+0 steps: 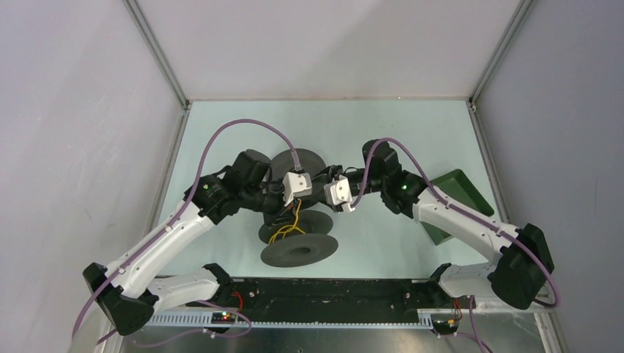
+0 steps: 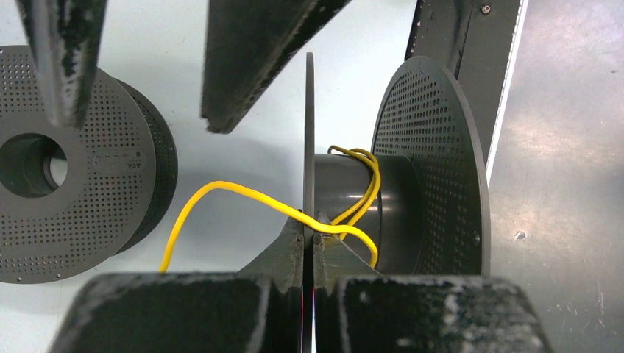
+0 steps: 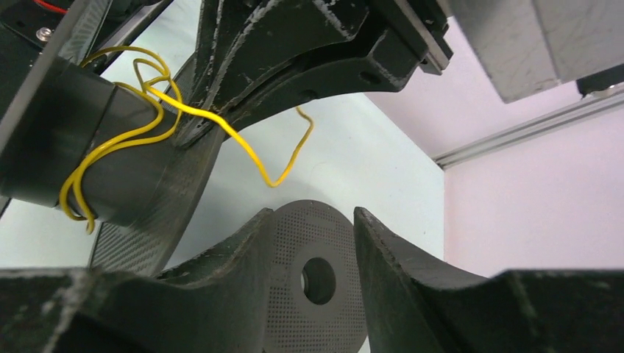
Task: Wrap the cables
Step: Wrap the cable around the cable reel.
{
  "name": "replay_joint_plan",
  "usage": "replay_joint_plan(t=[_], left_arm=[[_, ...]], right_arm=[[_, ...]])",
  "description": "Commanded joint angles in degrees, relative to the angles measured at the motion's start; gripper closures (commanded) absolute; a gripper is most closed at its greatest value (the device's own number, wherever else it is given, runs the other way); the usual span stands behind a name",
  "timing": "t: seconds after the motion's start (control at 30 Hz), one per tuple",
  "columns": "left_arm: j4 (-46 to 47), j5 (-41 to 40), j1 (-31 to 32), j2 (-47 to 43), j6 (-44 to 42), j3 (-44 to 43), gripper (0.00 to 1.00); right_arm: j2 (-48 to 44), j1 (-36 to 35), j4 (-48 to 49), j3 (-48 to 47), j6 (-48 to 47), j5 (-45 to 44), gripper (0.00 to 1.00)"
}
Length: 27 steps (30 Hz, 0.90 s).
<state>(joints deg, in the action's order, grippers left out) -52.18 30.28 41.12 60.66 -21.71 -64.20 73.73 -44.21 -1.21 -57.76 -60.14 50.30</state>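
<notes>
The left end effector is closed tight on the thin flange of a dark grey spool, its two fingers meeting on either side of the flange's edge. The yellow cable is partly wound on this spool: a few loose turns lie around the hub between the thin flange and the wider perforated one. From the hub the cable passes over the flange edge right at the left fingertips, but whether it is pinched there or only lies across them cannot be told. It then arches out to the side and drops behind the left finger. In the right wrist view the free stretch hangs in a loop in the air, clear of the desk.

The right end effector stands partly open and holds nothing. It is just beside the left one, and its fingers point toward the loose part of the cable without touching it.

A second dark grey spool rests on the desk near the first, its perforated face and centre hole turned toward the left wrist camera. That face carries small raised lettering — only "ASA" can be made out, and the rest is too small to read. From above, this spool lies beyond the two wrists, and the cable spool lies nearer the arm bases. A green tray sits on the desk's right side, behind the right arm.
</notes>
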Motion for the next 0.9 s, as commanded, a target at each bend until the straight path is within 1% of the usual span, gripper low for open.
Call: replay_joint_plan(t=[0.0, 0.07, 0.3, 0.47, 0.57, 0.63, 0.8, 0.87], left_arm=[[0.7, 4.1, 0.3, -1.3, -2.1, -2.5, 1.0], [0.7, 5.0, 0.3, -1.3, -2.3, -2.5, 1.0], [0.3, 7.0, 0.4, -1.8, -3.1, -3.1, 1.0], [0.0, 7.2, 0.3, -1.6, -3.5, -3.3, 1.0], [-0.1, 7.7, 0.3, -1.3, -3.9, -3.6, 1.0], [-0.1, 8.2, 0.3, -1.0, -4.2, -3.8, 1.0], [-0.2, 8.5, 0.3, -0.6, -4.6, -4.2, 1.0], [-0.3, 8.7, 0.3, -0.6, -4.6, -4.2, 1.0]], right_arm=[[0.9, -0.3, 6.5, -0.5, 0.8, 0.1, 0.53], [1.4, 0.1, 6.4, -0.5, 0.6, 1.6, 0.54], [3.6, 0.4, 4.4, -0.7, -1.0, 9.9, 0.51], [3.9, 0.4, 3.0, -1.0, -2.2, 12.4, 0.52], [4.8, 0.4, -1.6, -2.1, -4.9, 13.0, 0.52], [5.4, 0.3, -2.5, -2.3, -5.5, 13.7, 0.53], [6.9, -0.6, -0.5, -2.7, -4.7, 14.8, 0.53], [7.6, -1.0, 1.7, -2.8, -3.1, 15.4, 0.55]])
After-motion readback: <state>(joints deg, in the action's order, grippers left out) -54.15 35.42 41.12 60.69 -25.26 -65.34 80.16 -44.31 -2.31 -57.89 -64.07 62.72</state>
